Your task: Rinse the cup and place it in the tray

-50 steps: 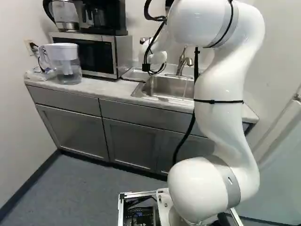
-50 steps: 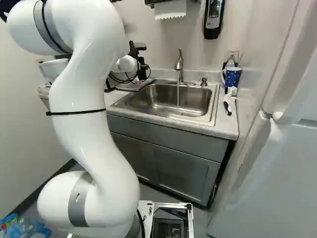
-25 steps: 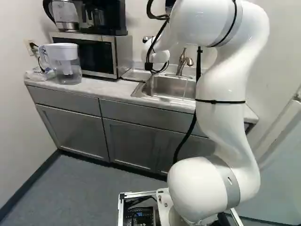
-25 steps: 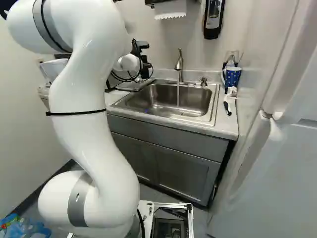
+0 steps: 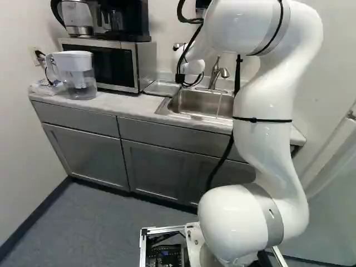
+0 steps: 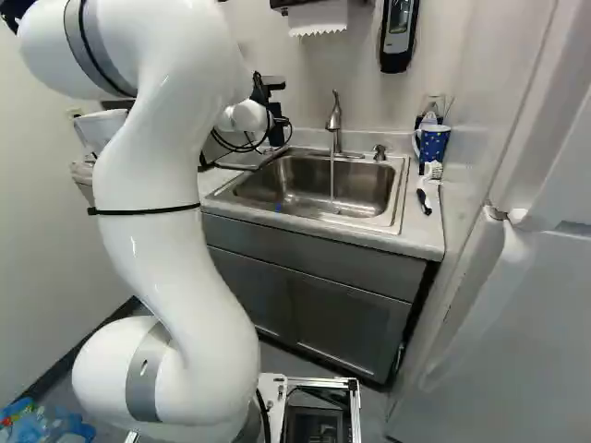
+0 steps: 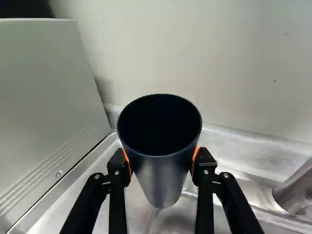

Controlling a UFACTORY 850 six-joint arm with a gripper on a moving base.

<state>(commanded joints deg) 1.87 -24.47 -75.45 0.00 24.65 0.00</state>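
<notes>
The microwave walls in one side of the metal tray, the faucet stands near its other side, and the wall rises just behind. Water runs into the sink. A polka-dot mug and a brush sit on the surface beyond. Compared with half a second ago, the arm has shifted slightly rightward in both base views, carrying the dark cup along. The hand is parted to the cup's width, pads pinching its two sides, over the tray; whether they touch, I can't tell.
</notes>
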